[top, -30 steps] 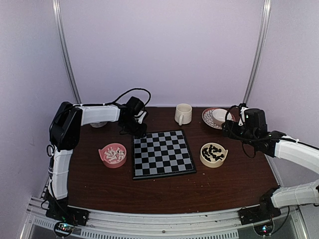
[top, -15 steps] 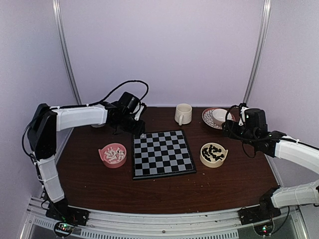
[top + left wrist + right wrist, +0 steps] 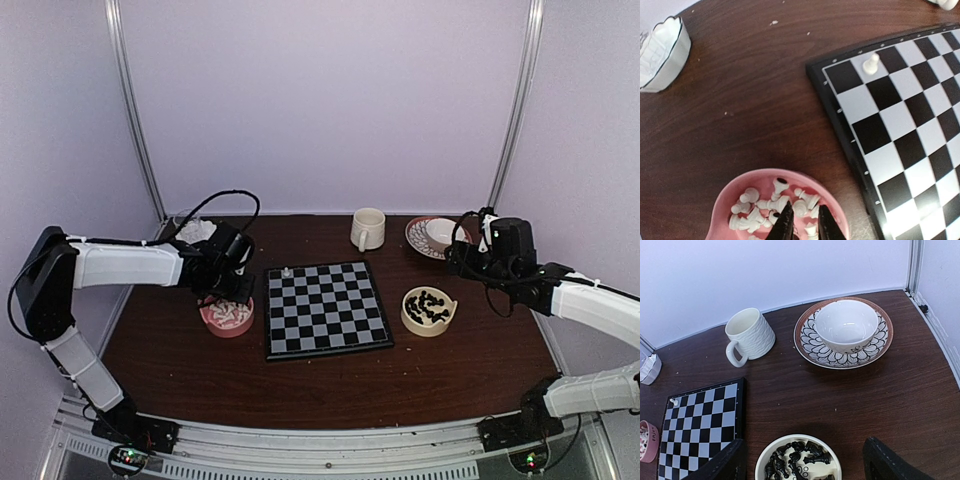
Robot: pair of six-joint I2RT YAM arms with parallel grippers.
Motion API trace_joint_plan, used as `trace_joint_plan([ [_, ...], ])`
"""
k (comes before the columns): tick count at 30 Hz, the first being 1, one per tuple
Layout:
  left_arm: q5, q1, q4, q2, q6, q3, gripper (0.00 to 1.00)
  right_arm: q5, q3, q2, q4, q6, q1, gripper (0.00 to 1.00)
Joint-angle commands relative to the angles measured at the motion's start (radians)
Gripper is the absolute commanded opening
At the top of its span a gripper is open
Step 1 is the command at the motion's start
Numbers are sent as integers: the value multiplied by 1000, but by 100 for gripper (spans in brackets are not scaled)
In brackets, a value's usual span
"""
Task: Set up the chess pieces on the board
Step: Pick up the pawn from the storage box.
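Many white pieces [image 3: 765, 205] kept in pink bowl [image 3: 740, 181], black ones [image 3: 800, 457] in cream bowl [image 3: 796, 437]; left claw [image 3: 805, 209] unclear, right claw [image 3: 805, 442] apart

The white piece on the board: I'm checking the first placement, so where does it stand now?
In the top view, the white piece stands alone near the board's far-left corner, right of and beyond the pink bowl.

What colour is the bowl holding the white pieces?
Pink bowl, clearest in the left wrist view.
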Motion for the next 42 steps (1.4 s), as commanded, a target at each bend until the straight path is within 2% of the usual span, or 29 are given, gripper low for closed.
trace_joint_plan([
  [1,-59,7,67,-38,-41,-60,19,-1,14,4,23,3,7,82],
  [8,2,34,71,-20,-25,-81,19,2,13,1,22,3,8,82],
  [14,52,35,16,78,-8,-2,15,1,15,1,23,4,8,82],
  [26,-2,35,-38,96,-1,28,15,5,13,-5,18,3,8,82],
  [42,-5,35,-93,130,-16,47,15,16,13,-12,15,-2,9,82],
])
